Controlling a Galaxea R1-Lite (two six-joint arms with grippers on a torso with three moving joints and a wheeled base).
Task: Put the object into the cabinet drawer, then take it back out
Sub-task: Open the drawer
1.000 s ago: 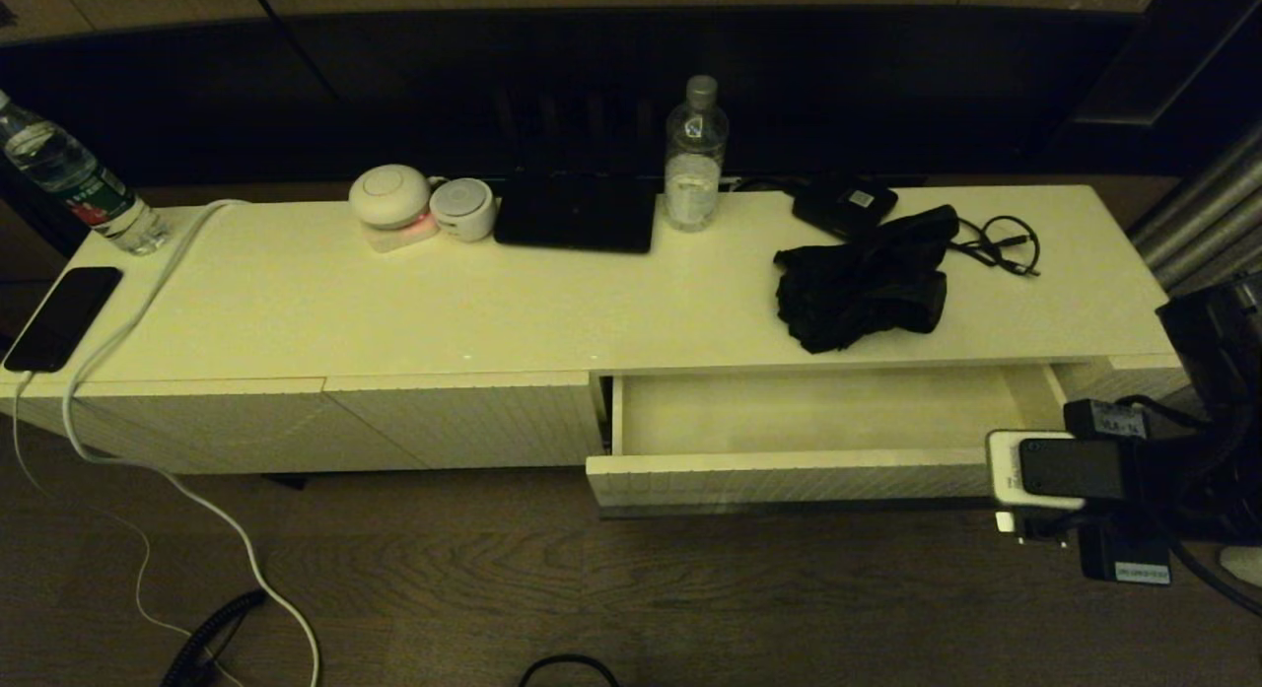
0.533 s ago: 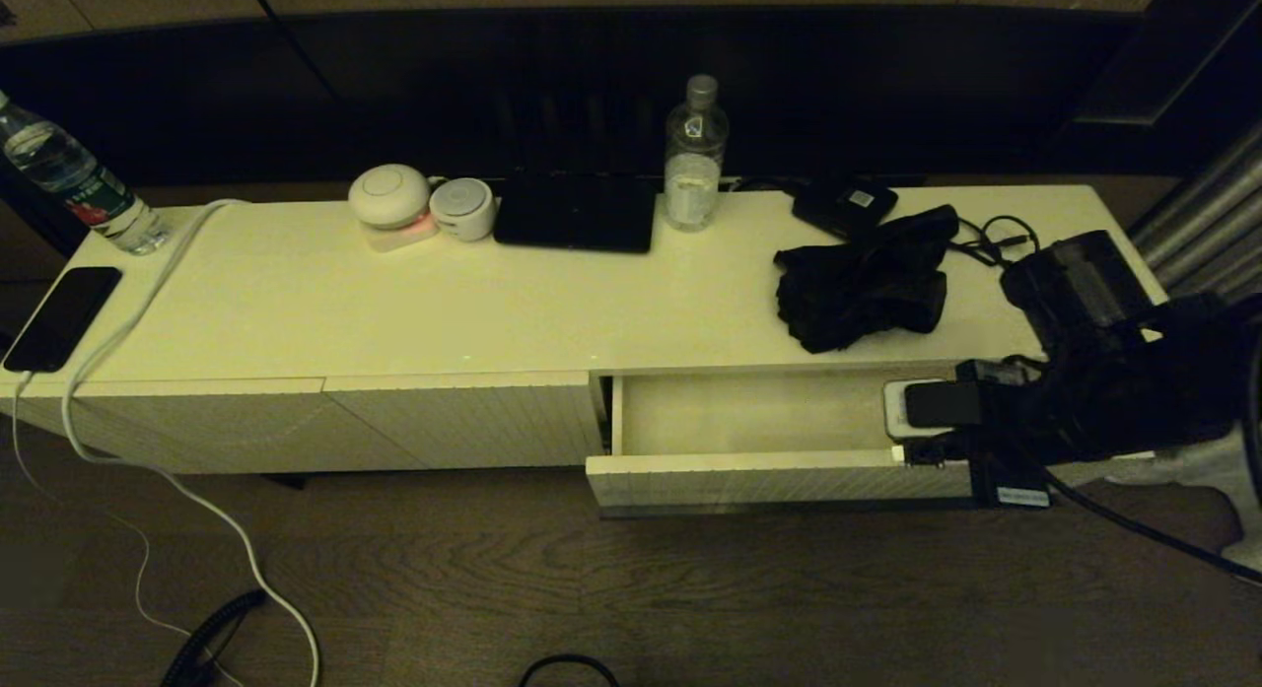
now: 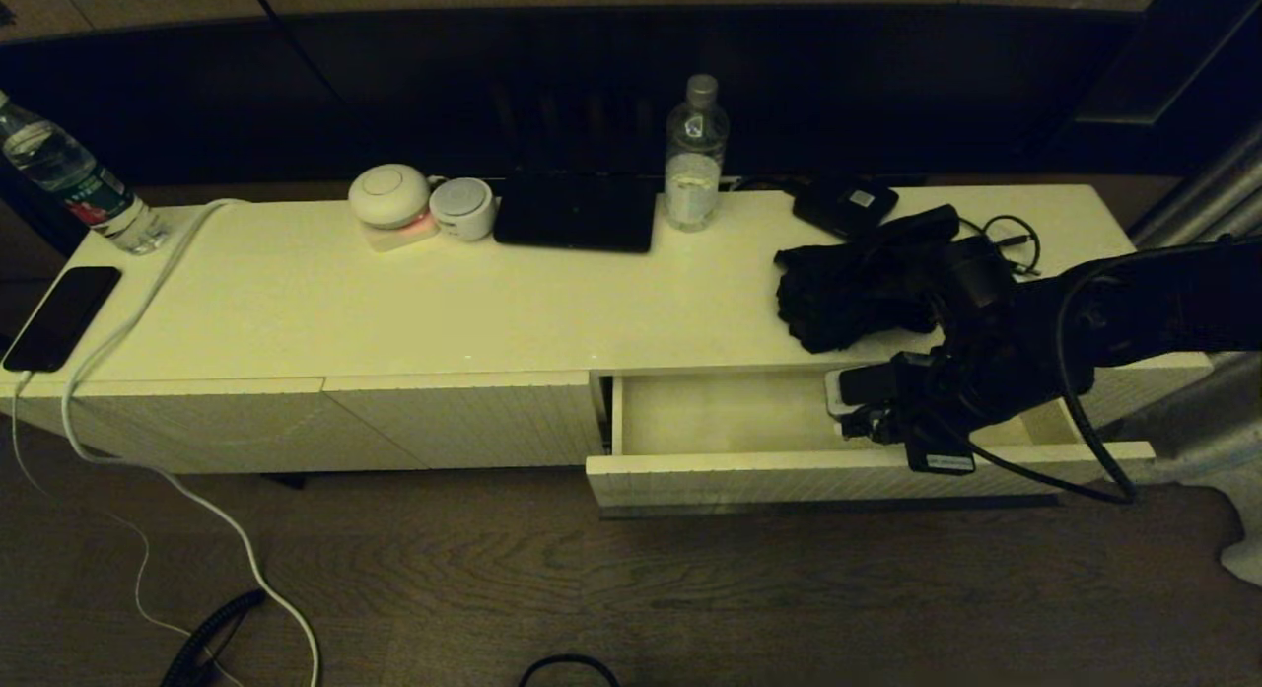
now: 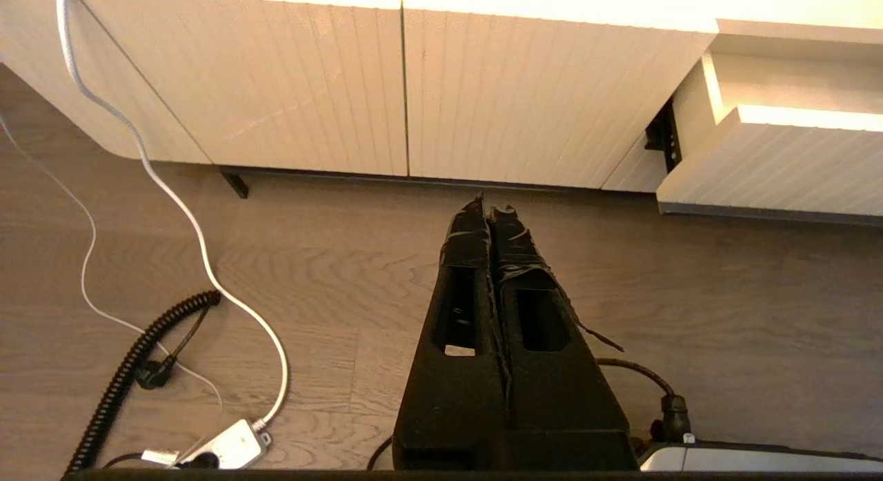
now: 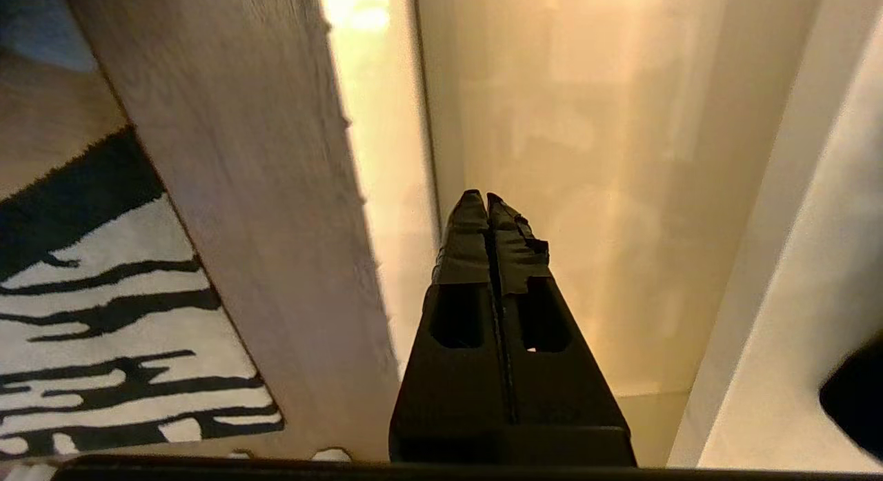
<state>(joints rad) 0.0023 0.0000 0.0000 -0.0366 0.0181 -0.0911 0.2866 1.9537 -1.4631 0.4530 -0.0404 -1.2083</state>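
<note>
Fabric bundle (image 3: 860, 291) looked soft, light; I'd pinch a raised fold. Right end effector (image 5: 487, 212) was together, empty.

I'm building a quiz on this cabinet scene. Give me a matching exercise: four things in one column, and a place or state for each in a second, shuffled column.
Things:
1. black fabric bundle
2. drawer
3. right gripper
4. phone

Places or states:
A. pulled open, nothing lying on the visible part of its floor
B. at the cabinet top's left end
C. shut, above the open drawer
D. on the cabinet top, above the drawer

Pairs: 1-D, 2-A, 3-C, 4-B
</note>
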